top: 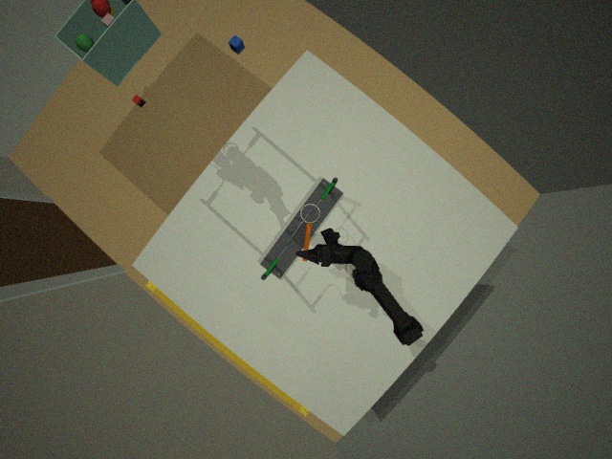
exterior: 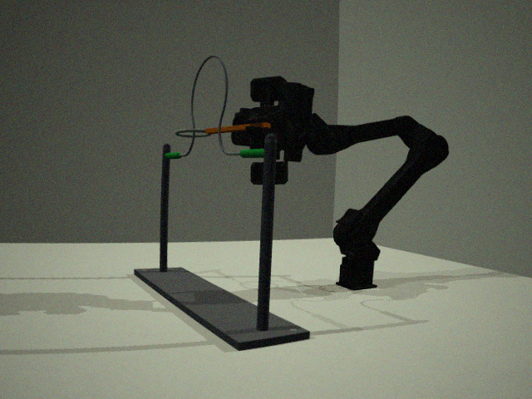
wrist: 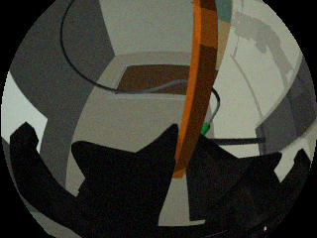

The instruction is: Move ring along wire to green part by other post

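Note:
The ring (top: 300, 213) (exterior: 176, 133) lies nearly level around the rising leg of the grey wire (exterior: 213, 56), a little above the far green part (top: 329, 189) (exterior: 172, 155). Whether ring and wire touch cannot be told. Its orange handle (top: 307, 234) (exterior: 227, 129) (wrist: 200, 64) runs back to my gripper (top: 302, 253) (exterior: 258, 125) (wrist: 180, 129), which is shut on it near its free end. The near green part (top: 270, 268) (exterior: 252, 153) is beside the near post (top: 264, 277) (exterior: 266, 236). The fingertips are partly hidden in the exterior view.
The far post (top: 336, 180) (exterior: 164, 206) and near post stand on a dark base (top: 288, 240) (exterior: 201, 296). The wire's tall loop rises between them, close to the handle in the exterior view. A blue cube (top: 236, 45), a red block (top: 138, 100) and a divided bin (top: 120, 49) are farther off.

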